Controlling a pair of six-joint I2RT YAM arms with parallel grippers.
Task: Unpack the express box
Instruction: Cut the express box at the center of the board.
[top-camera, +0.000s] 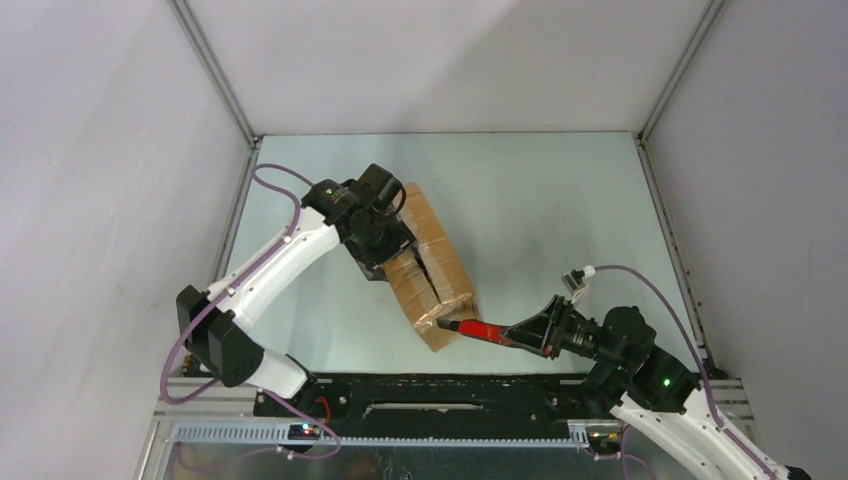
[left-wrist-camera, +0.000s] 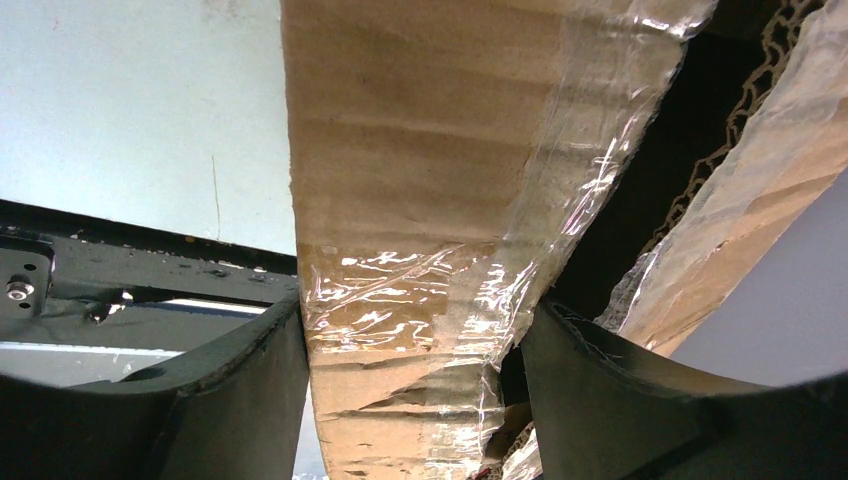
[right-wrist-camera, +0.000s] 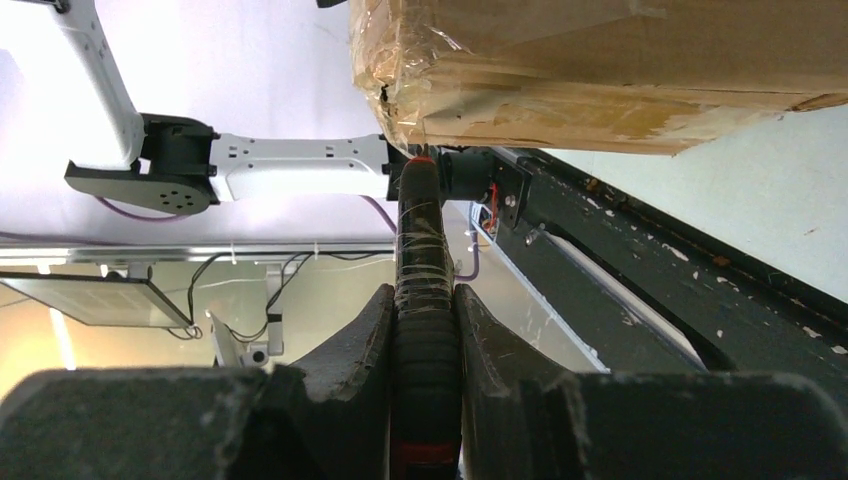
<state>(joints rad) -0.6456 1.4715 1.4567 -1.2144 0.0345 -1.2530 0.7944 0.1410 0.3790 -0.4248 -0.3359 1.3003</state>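
Note:
The express box (top-camera: 432, 262), a brown taped carton, lies slantwise in the middle of the table. Its top seam is split open, and a dark gap shows between the flaps. My left gripper (top-camera: 392, 252) is over the box's left side and is shut on the left flap (left-wrist-camera: 420, 200), with one finger on each side of it. The other flap (left-wrist-camera: 740, 200) stands to the right. My right gripper (top-camera: 522, 336) is shut on a red and black cutter (top-camera: 480, 330). The cutter's tip (right-wrist-camera: 420, 165) touches the box's near end (right-wrist-camera: 600, 70) at a taped corner.
A black rail (top-camera: 430, 390) runs along the near table edge, just below the box's near end. Grey enclosure walls with aluminium posts (top-camera: 215, 70) stand at the left, right and back. The left arm's white link (right-wrist-camera: 300, 165) shows beyond the cutter.

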